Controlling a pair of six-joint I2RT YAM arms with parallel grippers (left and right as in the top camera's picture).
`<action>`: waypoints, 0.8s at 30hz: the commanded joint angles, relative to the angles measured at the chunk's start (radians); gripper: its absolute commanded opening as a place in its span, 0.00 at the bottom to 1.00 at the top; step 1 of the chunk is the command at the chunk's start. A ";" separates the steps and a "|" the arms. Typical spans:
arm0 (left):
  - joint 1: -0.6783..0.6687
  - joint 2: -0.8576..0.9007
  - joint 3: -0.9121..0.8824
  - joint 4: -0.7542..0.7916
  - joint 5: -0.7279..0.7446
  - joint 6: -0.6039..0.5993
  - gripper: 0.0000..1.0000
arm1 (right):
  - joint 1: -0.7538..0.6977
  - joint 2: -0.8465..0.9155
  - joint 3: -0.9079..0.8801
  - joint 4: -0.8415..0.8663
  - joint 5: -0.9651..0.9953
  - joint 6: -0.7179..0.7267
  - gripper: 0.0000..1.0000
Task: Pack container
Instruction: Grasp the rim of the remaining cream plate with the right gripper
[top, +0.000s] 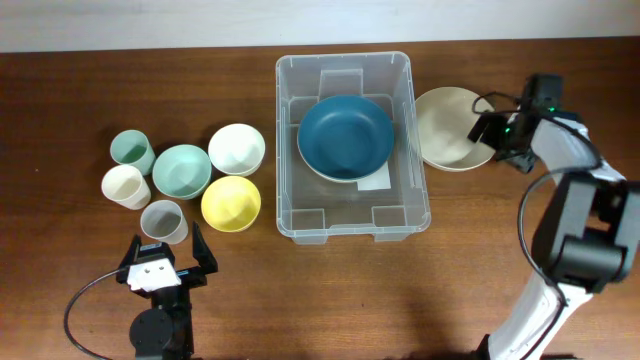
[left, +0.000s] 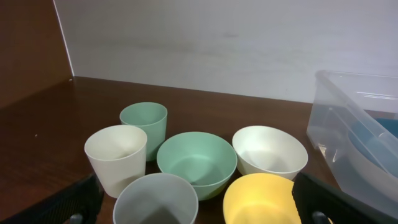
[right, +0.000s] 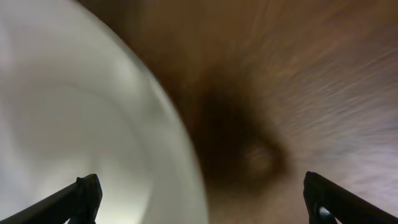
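A dark wooden tabletop (top: 80, 60) runs up to a pale wall. The container (top: 288, 150) sits at the middle of the far edge with a blue bowl (top: 345, 135) already inside it. A cream bowl (top: 448, 125) lies just beside its right wall and seems to touch it.

Our right gripper (right: 202, 196) is at that bowl's outer rim. Its jaws are spread wide and the rim passes between them, not yet pinched. Our left gripper (top: 168, 255) waits near the front edge, jaws also spread and empty, just short of a grey cup (top: 163, 221) among the other cups and bowls at the left.

The risk, as we judge it, is the thin hold. Pinching only the smooth lip could let the bowl slip or swing down as it lifts. Being so close, it could then knock the container's wall or catch on its rim instead of clearing it. The blurred wrist view leaves the bite depth uncertain.
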 joint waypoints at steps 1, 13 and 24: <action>0.002 -0.006 -0.008 0.002 -0.004 0.013 0.99 | -0.004 0.049 -0.008 0.005 -0.036 0.002 1.00; 0.002 -0.006 -0.008 0.002 -0.004 0.013 0.99 | -0.066 0.011 -0.006 -0.006 -0.066 -0.025 0.04; 0.002 -0.006 -0.008 0.002 -0.004 0.013 0.99 | -0.219 -0.481 0.012 -0.071 -0.174 -0.108 0.04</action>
